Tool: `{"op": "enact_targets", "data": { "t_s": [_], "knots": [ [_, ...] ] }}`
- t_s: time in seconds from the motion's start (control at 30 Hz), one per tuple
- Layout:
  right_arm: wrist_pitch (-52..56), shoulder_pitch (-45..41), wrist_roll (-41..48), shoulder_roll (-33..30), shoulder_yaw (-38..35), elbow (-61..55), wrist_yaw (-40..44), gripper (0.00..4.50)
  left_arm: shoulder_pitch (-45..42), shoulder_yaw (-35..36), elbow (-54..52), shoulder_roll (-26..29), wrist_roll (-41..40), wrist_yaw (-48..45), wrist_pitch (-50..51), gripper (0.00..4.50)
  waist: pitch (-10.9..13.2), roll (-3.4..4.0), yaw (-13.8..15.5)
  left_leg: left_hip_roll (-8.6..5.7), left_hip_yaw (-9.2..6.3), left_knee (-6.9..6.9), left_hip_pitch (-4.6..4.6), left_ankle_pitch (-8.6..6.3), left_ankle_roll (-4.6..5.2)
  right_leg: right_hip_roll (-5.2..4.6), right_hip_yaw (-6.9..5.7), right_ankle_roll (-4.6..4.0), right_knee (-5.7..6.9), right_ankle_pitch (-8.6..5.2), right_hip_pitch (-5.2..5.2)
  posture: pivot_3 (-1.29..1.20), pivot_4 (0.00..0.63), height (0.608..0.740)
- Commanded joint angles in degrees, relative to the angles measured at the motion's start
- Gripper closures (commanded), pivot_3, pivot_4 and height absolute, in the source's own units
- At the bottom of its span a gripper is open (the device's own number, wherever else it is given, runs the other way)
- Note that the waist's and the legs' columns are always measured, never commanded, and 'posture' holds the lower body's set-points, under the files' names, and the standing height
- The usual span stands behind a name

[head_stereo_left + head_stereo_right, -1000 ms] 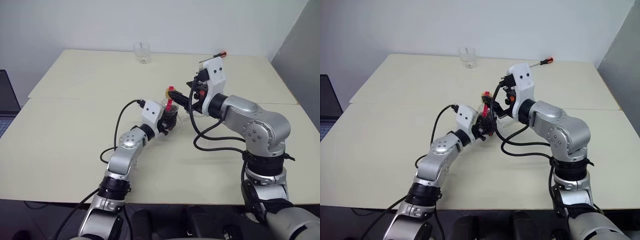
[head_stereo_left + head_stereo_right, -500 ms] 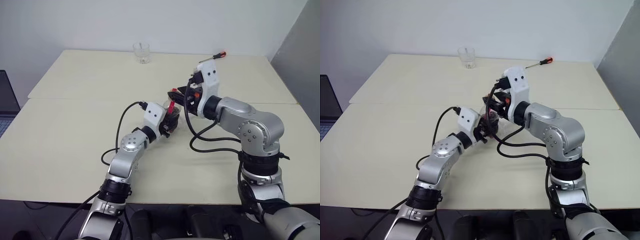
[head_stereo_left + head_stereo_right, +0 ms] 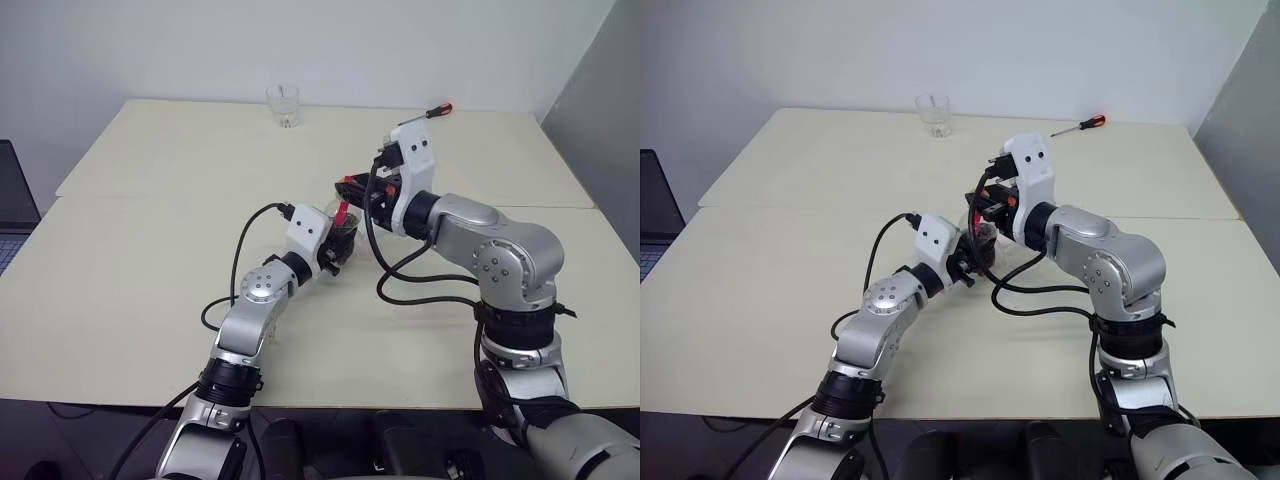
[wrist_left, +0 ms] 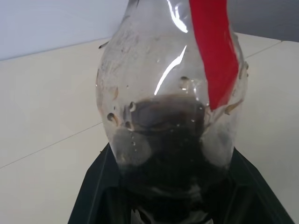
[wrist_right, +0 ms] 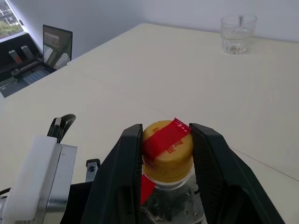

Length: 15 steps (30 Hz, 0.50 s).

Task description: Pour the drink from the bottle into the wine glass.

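The right gripper (image 5: 166, 154) has its two black fingers (image 5: 125, 161) pressed against either side of the yellowish cap (image 5: 167, 149), which a strip of red label crosses. Below it, the left gripper (image 4: 173, 186) is clamped round the lower body of the bottle (image 4: 170, 107), holding it upright above the middle of the tabletop (image 3: 150, 260). The drink (image 4: 163, 135), dark and cola-like, sits low in the round body; much of the clear plastic above it is empty apart from droplets on the wall.

Outward from the hands, a short clear tumbler (image 3: 284, 105) stands near the far edge of the tabletop, and a red-handled screwdriver (image 3: 425, 114) lies toward the far right corner. I cannot pick out a stemmed wine glass on the tabletop.

By my reading, the step in hand is uncapping: one hand steadies the bottle while the other takes the cap. The next move probably calls for the right wrist to twist the cap off while the left holds the body firm without squeezing the soft plastic. Pouring can only follow once the neck is clear and the glass is located.
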Motion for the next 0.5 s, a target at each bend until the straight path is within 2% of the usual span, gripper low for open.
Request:
{"op": "enact_targets", "data": {
  "t_s": [0.03,0.27,0.5],
  "knots": [
    [-4.48,-1.73,-0.53,-3.97,1.36,2.61,6.46,3.28,-1.11,0.28,-4.42,0.10,-0.42,-0.60,-1.58,3.03,0.00,0.00,0.00,0.00,0.01,0.00,0.00,0.00,0.00,0.00,0.00,0.00,-0.01,0.00,0.00,0.00,0.150,0.740],
    [-18.34,-3.96,-1.32,-11.06,5.90,13.41,26.07,3.28,-1.03,1.11,-4.94,1.17,-0.84,-1.20,-1.23,3.23,0.01,0.00,0.02,-0.03,0.02,-0.01,0.01,0.00,0.01,0.04,-0.02,0.23,-0.03,-0.14,0.00,0.00,0.150,0.740],
    [-34.77,-7.71,-7.68,-12.85,9.46,30.94,39.60,3.28,-0.59,1.26,-5.63,0.76,-0.78,-0.52,-0.78,3.33,0.02,0.01,-0.14,-0.03,0.04,-0.01,0.05,0.00,0.01,0.09,-0.01,0.21,-0.01,-0.12,0.01,0.00,0.150,0.740]
  ]
}}
